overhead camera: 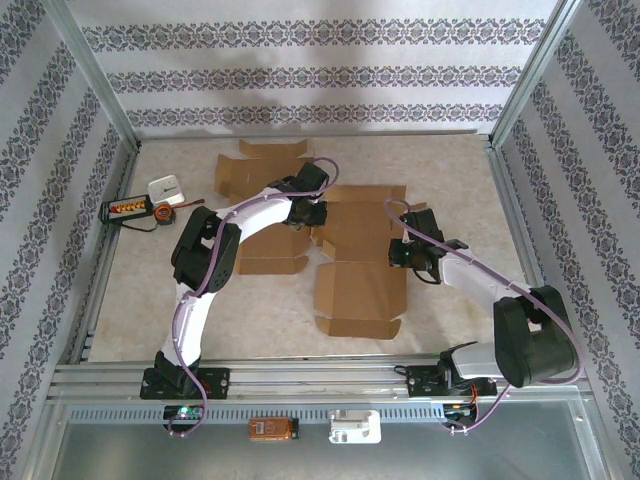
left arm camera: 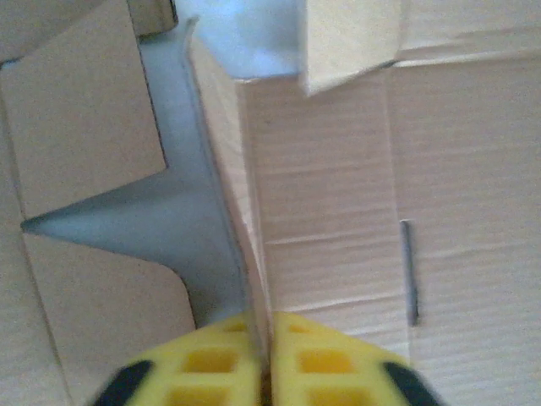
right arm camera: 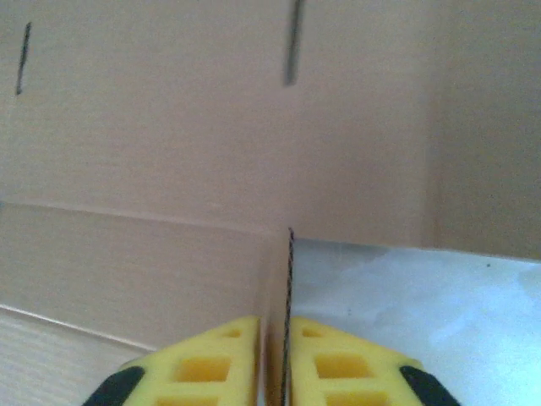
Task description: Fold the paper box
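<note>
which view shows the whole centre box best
Top external: almost the whole flat box shows, flaps spread. Left wrist gives a close-up of one raised flap pinched by the left gripper; right wrist, an edge between the fingers of the right gripper.

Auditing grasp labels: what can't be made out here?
- Top external: both grips on the paper box are hidden under the wrists.
- Left wrist: left gripper blurred, cut off by the bottom edge.
- Right wrist: right gripper cut off likewise.
- Top external: small items at far left, too small to identify.
</note>
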`<state>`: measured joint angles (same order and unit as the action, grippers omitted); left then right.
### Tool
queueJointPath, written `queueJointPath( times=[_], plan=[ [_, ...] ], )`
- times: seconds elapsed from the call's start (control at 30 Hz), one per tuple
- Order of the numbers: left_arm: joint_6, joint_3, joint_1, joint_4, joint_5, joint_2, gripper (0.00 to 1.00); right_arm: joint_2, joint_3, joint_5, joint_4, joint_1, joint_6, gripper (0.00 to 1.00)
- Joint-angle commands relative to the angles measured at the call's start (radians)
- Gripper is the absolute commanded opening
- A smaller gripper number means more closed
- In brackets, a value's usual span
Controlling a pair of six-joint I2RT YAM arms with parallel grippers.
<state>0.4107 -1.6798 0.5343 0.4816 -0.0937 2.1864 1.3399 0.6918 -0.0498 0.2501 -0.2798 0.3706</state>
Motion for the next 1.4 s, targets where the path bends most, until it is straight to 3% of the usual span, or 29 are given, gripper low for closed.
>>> queueJointPath(
  times=[0.0,0.1,0.23,0.43,0.6,0.8,0.9,1.07,1.37],
  plan=[
    [-0.091,-0.009,-0.022,-0.022,-0.021,-0.024,0.00,-0.077,0.054,-0.018,0.036,-0.013,-0.018,0.36],
    [-0.182,0.047,-0.034,-0.101,-0.044,-0.077,0.00,-0.143,0.091,-0.001,0.057,-0.012,-0.038,0.61],
    [-0.321,0.227,-0.041,-0.359,-0.113,-0.202,0.00,-0.196,0.140,0.057,0.021,-0.012,-0.116,0.79],
    [-0.470,0.520,-0.050,-0.871,-0.241,-0.339,0.00,-0.162,0.210,-0.064,-0.105,-0.016,-0.499,0.83],
    [-0.546,0.587,-0.058,-1.029,-0.283,-0.350,0.00,-0.035,0.392,-0.135,0.032,-0.008,-0.716,0.86],
    [-0.536,0.640,-0.092,-1.119,-0.342,-0.369,0.00,0.098,0.549,-0.192,0.177,0.051,-0.752,0.85],
    [-0.505,0.673,-0.114,-1.176,-0.386,-0.379,0.00,0.138,0.566,-0.250,0.203,0.080,-0.724,0.79],
    [-0.454,0.687,-0.146,-1.219,-0.454,-0.377,0.00,0.194,0.593,-0.353,0.233,0.084,-0.692,0.58],
    [-0.450,0.678,-0.157,-1.187,-0.469,-0.389,0.00,0.250,0.652,-0.305,0.239,0.065,-0.719,0.06]
  ],
)
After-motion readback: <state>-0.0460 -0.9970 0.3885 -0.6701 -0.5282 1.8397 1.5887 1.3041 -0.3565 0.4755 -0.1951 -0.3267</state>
